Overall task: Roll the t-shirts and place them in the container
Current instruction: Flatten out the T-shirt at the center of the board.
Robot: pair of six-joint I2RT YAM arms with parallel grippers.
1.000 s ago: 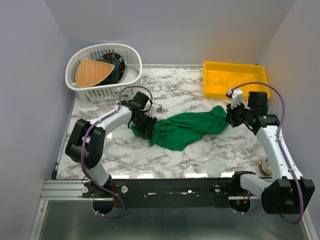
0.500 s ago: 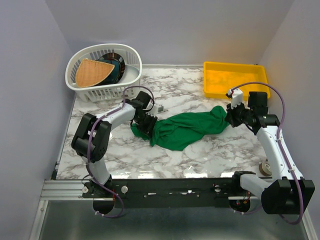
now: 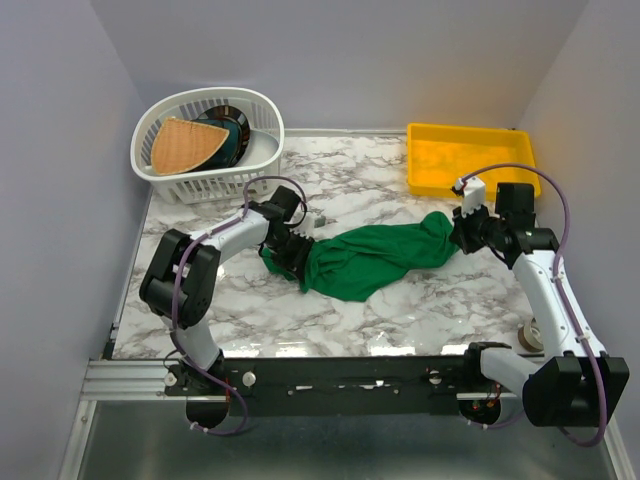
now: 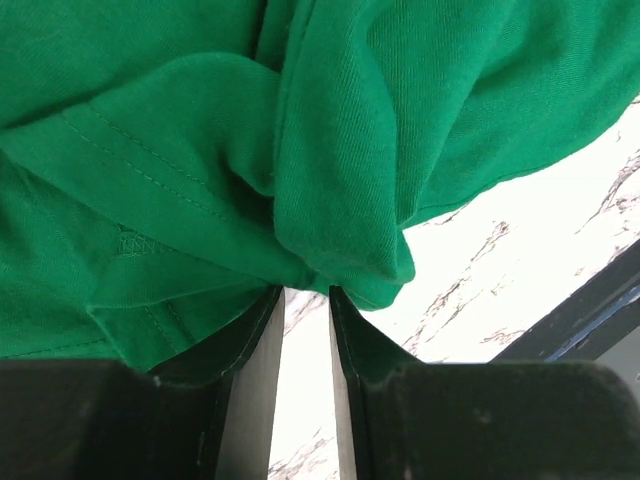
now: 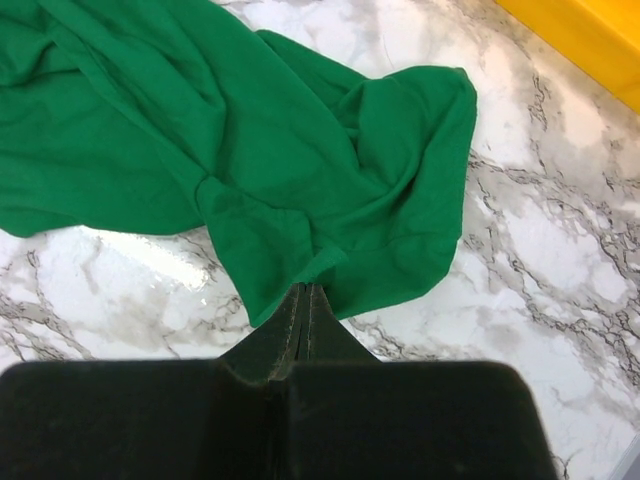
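One emerald-green t-shirt (image 3: pixel 380 258) lies crumpled in a long strip across the middle of the marble table. At its left end sits my left gripper (image 3: pixel 290 255). In the left wrist view the jaws of that gripper (image 4: pixel 307 290) stand a little apart, and folds of the t-shirt (image 4: pixel 350 150) gather and bunch at their tips. My right gripper (image 3: pixel 462 238) is at the shirt's right end. Seen from the right wrist, this gripper (image 5: pixel 308 288) is pressed shut with nothing pinched at its tip.
A white laundry basket (image 3: pixel 200 97) with a tan item and dark things in it stands at the back left. A yellow tray (image 3: pixel 470 130) sits at the back right. A small grey object (image 3: pixel 318 215) lies just behind the left gripper.
The left arm's elbow has swung inward and its jaws have narrowed on the shirt's left end. The shirt and the right arm have hardly moved.
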